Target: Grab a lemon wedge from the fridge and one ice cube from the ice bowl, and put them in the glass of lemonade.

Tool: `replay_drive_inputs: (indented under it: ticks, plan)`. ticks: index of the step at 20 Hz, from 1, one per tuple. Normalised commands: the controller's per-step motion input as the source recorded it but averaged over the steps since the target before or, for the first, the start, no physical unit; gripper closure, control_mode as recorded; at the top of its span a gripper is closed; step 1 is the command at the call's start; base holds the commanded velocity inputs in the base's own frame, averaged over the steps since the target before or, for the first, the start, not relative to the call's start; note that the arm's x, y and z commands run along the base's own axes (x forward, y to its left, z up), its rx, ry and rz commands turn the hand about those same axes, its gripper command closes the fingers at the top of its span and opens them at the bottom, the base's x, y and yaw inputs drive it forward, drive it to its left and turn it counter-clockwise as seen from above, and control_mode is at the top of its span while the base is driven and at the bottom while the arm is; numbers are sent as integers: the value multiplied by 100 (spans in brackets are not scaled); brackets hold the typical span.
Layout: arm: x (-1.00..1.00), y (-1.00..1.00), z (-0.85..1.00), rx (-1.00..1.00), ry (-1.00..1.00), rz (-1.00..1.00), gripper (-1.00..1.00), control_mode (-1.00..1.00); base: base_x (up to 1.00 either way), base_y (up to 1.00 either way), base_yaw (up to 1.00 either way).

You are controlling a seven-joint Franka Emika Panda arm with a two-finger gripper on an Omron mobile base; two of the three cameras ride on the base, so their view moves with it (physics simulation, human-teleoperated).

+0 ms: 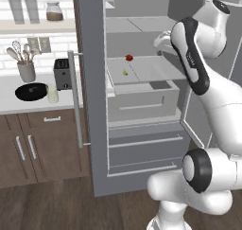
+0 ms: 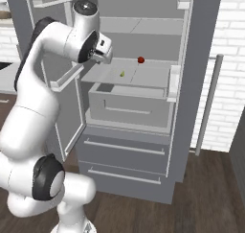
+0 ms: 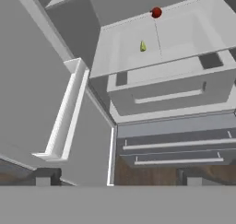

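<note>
The fridge (image 1: 92,110) stands with both doors swung open. On its middle white shelf (image 2: 153,76) lies the tiny yellow-green lemon wedge (image 1: 125,73) (image 2: 122,74) (image 3: 143,46). My gripper (image 3: 119,178) (image 2: 106,55) is open and empty, raised in front of the fridge at the shelf's level, to the right in the left base view, well short of the wedge. On the counter to the left of the fridge sit the black ice bowl (image 1: 31,91) and, just to its right, the small glass of lemonade (image 1: 52,94).
A small red ball-like item (image 1: 129,57) (image 3: 156,12) rests at the shelf's back. A pulled-out crisper drawer (image 1: 142,101) juts out below the shelf. Door bins (image 3: 64,112) flank the opening. A toaster (image 1: 62,74) and a utensil cup (image 1: 27,72) stand behind the bowl.
</note>
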Motion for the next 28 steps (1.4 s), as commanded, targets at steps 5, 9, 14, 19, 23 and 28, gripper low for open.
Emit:
replay_drive_inputs:
  ticks: [5,9,14,19,23,28]
  plan:
    - [-37,-29,-30,-36,21,-27,-100,-100,0,0,0]
    - [-99,-13,-50,-8,0,-19,-100,-100,0,0,0]
    - [-100,-1,-12,0,-6,-12,-100,-100,0,0,0]
    - [-80,9,-22,0,2,0,-100,-100,0,0,0]
    - [-53,3,-7,0,11,1,-100,-100,0,0,0]
    - [-40,-5,-4,0,2,0,-100,-100,0,0,0]
